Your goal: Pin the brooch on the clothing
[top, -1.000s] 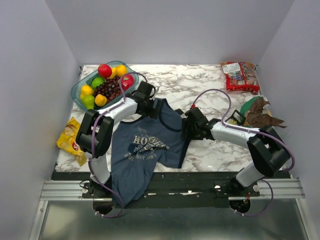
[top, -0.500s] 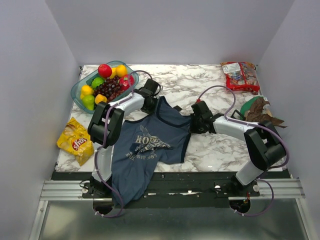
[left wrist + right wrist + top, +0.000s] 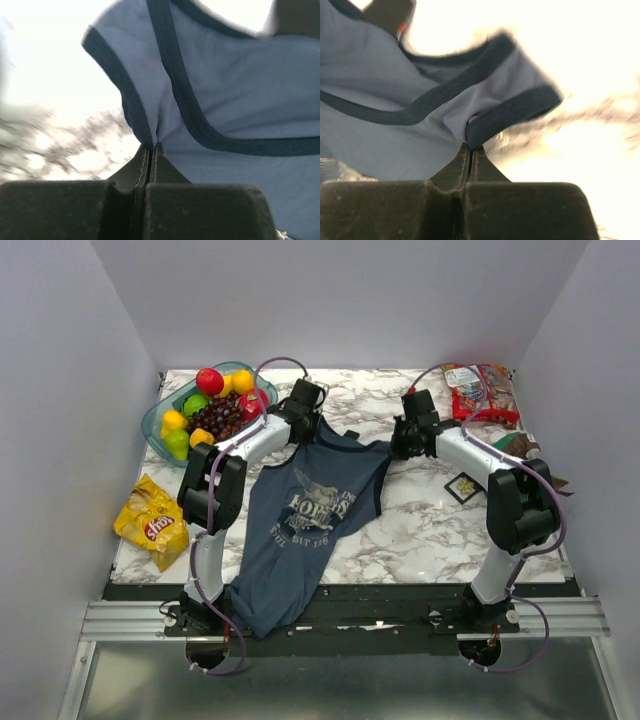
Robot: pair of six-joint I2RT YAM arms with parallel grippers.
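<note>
The clothing, a slate-blue tank top with navy trim and a pale chest print, lies stretched on the marble table, its hem hanging over the front edge. My left gripper is shut on the left shoulder strap; in the left wrist view the jaws pinch the fabric at the armhole trim. My right gripper is shut on the right strap, and in the right wrist view the tips pinch its navy edge. The brooch is a tiny gold speck inside a small black-framed box.
A bowl of fruit stands at the back left, close to my left arm. A yellow chip bag lies at the left edge. A red snack bag sits at the back right, with a green and brown item beside my right arm.
Both grippers have shut on the shoulder straps and moved toward the back of the table, dragging the tank top up and spreading it. The right arm's move uncovered the black-framed box.
</note>
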